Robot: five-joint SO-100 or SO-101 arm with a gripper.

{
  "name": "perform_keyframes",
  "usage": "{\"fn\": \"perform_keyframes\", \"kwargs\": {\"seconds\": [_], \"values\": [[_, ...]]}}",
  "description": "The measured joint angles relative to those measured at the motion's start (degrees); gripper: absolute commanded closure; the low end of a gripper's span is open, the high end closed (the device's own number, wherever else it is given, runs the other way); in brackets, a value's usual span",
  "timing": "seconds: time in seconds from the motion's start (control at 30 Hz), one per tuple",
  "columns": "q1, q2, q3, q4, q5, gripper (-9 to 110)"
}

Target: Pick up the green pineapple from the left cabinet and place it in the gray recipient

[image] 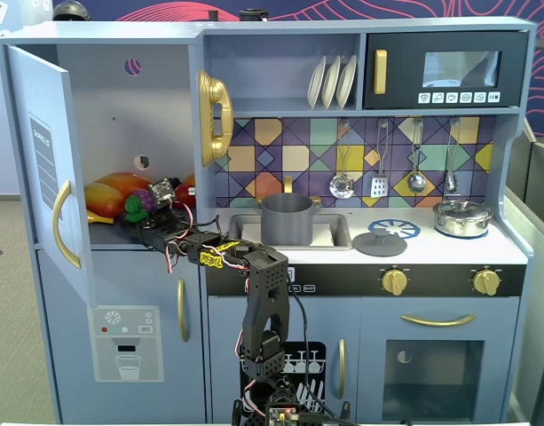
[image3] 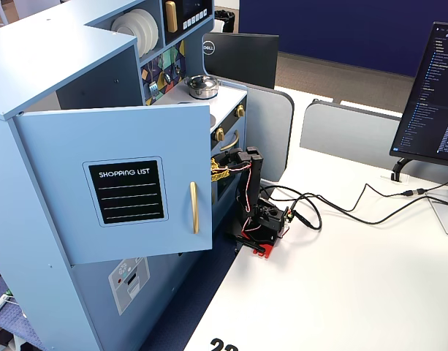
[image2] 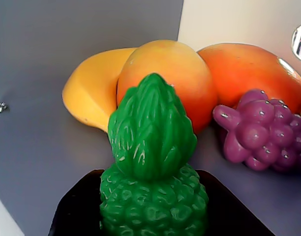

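I had the end effector (image: 140,213) reached into the left cabinet (image: 112,115), green pineapple (image2: 152,172) right between its jaws; closure I couldn't tell. No lift yet. Carry to the gray recipient (image: 287,218) remained.

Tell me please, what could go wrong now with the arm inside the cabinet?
The pineapple stands close in front of the mango, with the grapes beside it; a loose grip or a sideways pull could knock them over. The cabinet's right wall stands beside the arm, so swinging toward the gray pot might strike the frame.
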Motion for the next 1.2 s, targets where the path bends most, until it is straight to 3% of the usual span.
{"fn": "perform_keyframes", "kwargs": {"seconds": [0.33,0.63,0.9,1.2], "values": [[-11.07,19.51,5.62,5.62,2.90,102],[-9.40,52.03,23.91,12.30,0.62,102],[11.43,64.86,21.62,22.68,6.68,102],[41.84,61.79,15.03,26.19,18.63,102]]}}
